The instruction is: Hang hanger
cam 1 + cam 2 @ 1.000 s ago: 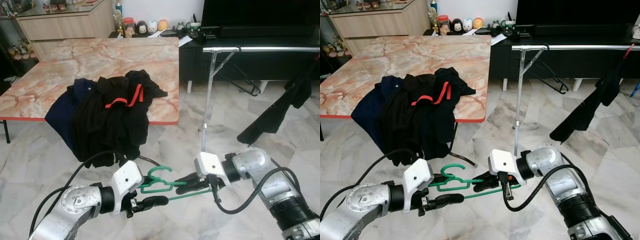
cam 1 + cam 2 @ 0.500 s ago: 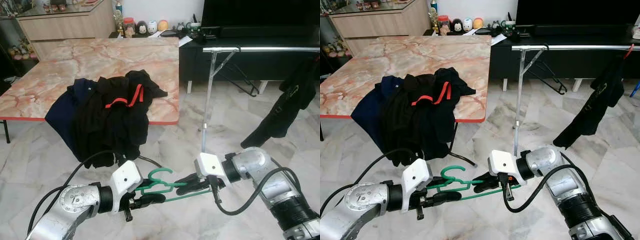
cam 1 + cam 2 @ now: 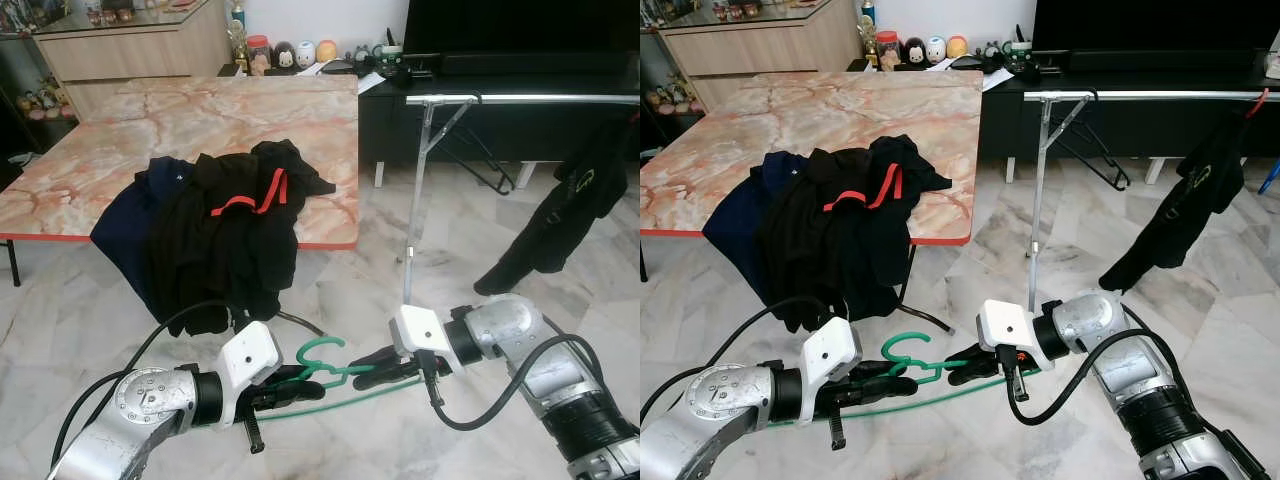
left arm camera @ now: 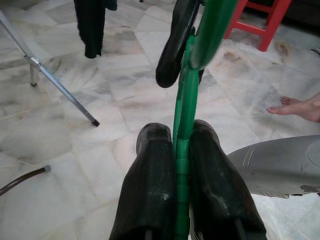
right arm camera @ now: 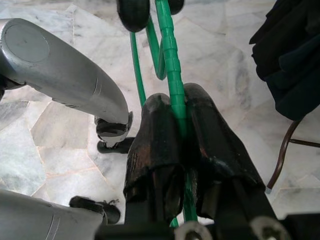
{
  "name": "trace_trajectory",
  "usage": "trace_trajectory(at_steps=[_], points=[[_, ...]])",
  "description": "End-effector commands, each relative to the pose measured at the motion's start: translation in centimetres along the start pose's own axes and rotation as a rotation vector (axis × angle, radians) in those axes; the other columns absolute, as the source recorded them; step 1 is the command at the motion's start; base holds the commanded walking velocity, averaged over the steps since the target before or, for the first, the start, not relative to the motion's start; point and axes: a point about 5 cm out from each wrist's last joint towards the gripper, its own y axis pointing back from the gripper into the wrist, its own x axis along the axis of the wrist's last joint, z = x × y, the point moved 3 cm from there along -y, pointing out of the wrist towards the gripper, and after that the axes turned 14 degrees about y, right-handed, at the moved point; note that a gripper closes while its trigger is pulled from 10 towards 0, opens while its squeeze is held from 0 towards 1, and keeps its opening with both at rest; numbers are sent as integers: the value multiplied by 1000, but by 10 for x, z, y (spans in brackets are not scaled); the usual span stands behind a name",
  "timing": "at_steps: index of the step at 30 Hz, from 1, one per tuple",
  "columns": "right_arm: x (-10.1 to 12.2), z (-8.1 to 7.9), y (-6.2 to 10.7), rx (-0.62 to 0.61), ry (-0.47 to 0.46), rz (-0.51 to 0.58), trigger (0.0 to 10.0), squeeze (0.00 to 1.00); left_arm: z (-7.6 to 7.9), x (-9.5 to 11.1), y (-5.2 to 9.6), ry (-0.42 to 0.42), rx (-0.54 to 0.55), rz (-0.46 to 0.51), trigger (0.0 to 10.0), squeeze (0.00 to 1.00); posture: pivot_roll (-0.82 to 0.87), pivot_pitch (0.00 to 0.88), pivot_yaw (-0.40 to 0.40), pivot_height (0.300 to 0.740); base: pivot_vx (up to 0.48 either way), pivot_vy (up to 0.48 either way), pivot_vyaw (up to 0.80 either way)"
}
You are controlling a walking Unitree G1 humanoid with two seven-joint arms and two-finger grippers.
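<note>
Both grippers hold one green plastic hanger (image 3: 330,372) low above the marble floor (image 3: 90,320), in front of the marble table (image 3: 200,120). Left gripper (image 3: 300,385) has its 2 black fingers pressed together on the hanger's thin bar; the wrist view shows the bar squeezed between the pads (image 4: 150,180). Right gripper (image 3: 368,370) is clamped on the hanger too, near the hook, w/ the bar running between its fingers (image 5: 155,135). Dark clothes (image 3: 225,230) w/ a red strip hang over the table's front edge. Right of the table stands a metal clothes rack (image 3: 520,98), a black garment (image 3: 565,210) hanging on it. A person's bare foot (image 4: 300,106) rests on the floor.
</note>
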Motion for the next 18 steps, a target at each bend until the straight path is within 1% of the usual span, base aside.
trace_trajectory(at_steps=[1, 9, 10, 18], points=[[6, 1, -3, 6, 19, 23, 10000, 0, -1, 2, 1, 9, -1, 10, 0, 0, -24, 15, 38, 740, 0, 0, 0], [7, 1, -4, 8, 20, 26, 10000, 0, -1, 3, 1, 6, 0, 12, 0, 0, -24, 15, 38, 740, 0, 0, 0], [7, 0, -4, 17, 19, 33, 10000, 1000, -2, 3, 1, 0, 0, 9, 0, 0, -24, 14, 39, 740, 0, 0, 0], [9, -8, -8, 79, 14, 67, 10000, 1000, -6, -1, 0, -51, 1, -37, 0, 0, -22, 15, 39, 740, 0, 0, 0]])
